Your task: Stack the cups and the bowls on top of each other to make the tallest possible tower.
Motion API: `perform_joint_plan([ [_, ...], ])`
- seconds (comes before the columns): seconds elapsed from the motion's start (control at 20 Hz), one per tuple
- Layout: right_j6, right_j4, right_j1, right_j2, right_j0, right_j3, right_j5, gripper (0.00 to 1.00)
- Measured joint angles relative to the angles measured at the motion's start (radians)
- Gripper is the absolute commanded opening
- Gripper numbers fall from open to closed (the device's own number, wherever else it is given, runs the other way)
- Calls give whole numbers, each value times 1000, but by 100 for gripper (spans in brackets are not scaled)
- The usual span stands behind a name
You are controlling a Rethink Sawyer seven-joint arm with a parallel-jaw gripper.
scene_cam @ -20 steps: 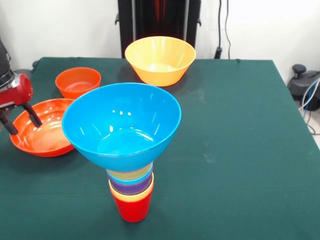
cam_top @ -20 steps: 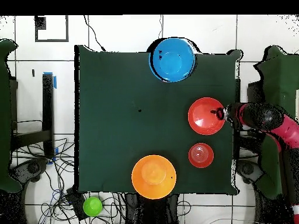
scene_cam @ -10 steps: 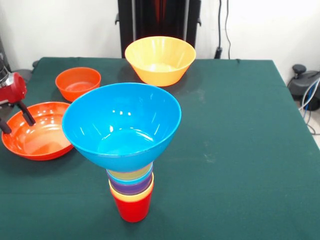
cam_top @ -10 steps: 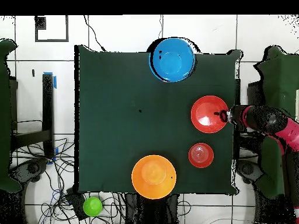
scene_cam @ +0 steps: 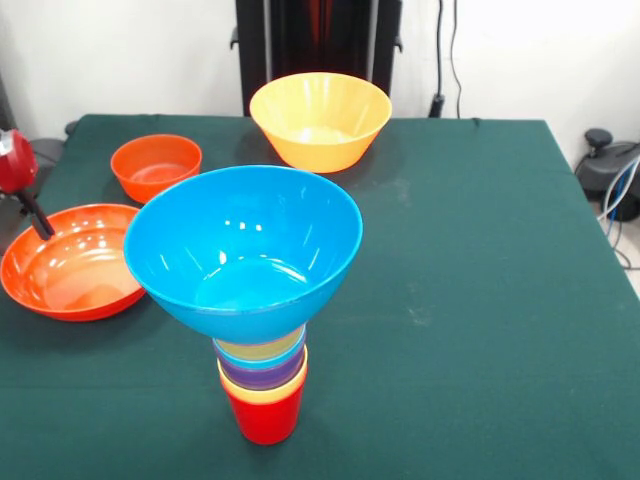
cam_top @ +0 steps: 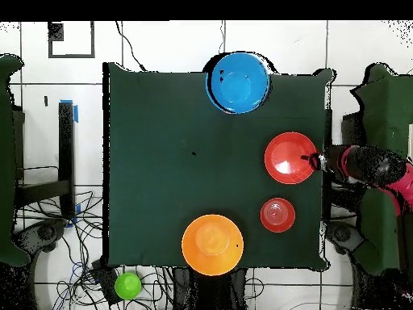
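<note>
Nearest the front camera, the tower [scene_cam: 262, 330] stands at about 6 o'clock on the counter [scene_cam: 480, 300]: a red cup [scene_cam: 264, 415] as base, more cups nested above it, and the large blue bowl [scene_cam: 243, 250] perched on top, far wider than its footing. That top-heavy shape is the main risk; any sideways nudge while another bowl is set on it would likely tip the whole stack. At 9 o'clock the shallow orange bowl [scene_cam: 70, 272] lies at the counter's edge, with the gripper [scene_cam: 28, 208] at its rim; one dark finger shows, and the jaws are wide, not pinching the rim. A drag outward could pull that bowl off. Farther back sit the small orange bowl [scene_cam: 155, 164] and the yellow-orange bowl [scene_cam: 320, 118]. Green cloth covers the counter; beyond are a white wall, cables and a tiled floor [cam_top: 48, 145]
</note>
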Motion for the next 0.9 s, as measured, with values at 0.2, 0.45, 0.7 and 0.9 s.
perform_joint_plan([
  [0.2, 0, 4, -33, 1, 0, 4, 17, 100],
  [0.45, 0, 6, -73, 5, -1, 6, 27, 100],
  [0.7, 0, 7, -92, 8, -2, 6, 26, 100],
  [0.9, 0, 7, -90, 9, -4, 7, 27, 100],
])
